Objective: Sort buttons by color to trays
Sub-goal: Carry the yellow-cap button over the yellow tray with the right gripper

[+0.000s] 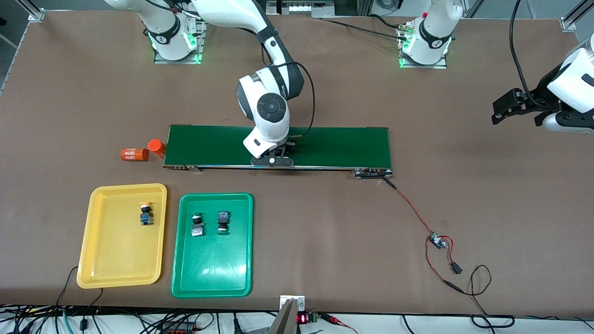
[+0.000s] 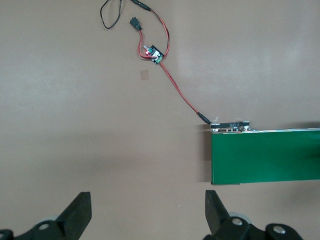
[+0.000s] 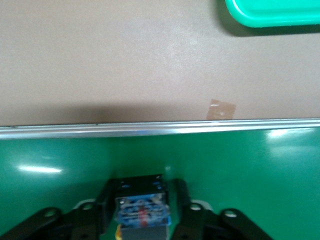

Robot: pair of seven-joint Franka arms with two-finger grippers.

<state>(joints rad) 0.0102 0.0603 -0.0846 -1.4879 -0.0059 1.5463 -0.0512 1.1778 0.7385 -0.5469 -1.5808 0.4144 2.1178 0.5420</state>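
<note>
My right gripper (image 1: 274, 157) is down on the dark-green conveyor belt (image 1: 343, 146), near the edge that faces the trays. Its fingers press both sides of a black-and-blue button (image 3: 142, 212) with a bit of yellow showing under the body; the cap is hidden. The yellow tray (image 1: 116, 253) holds one yellow-capped button (image 1: 146, 213). In the green tray (image 1: 213, 266) lie two buttons (image 1: 197, 225) (image 1: 223, 221). My left gripper (image 1: 506, 109) hangs open over bare table off the belt's end, nothing between its fingers (image 2: 80, 212).
Two orange cylinders (image 1: 134, 154) (image 1: 157, 147) lie at the belt's end toward the right arm. A small circuit board (image 1: 437, 241) with red wires runs from the belt's end toward the left arm. A corner of the green tray (image 3: 272, 12) shows in the right wrist view.
</note>
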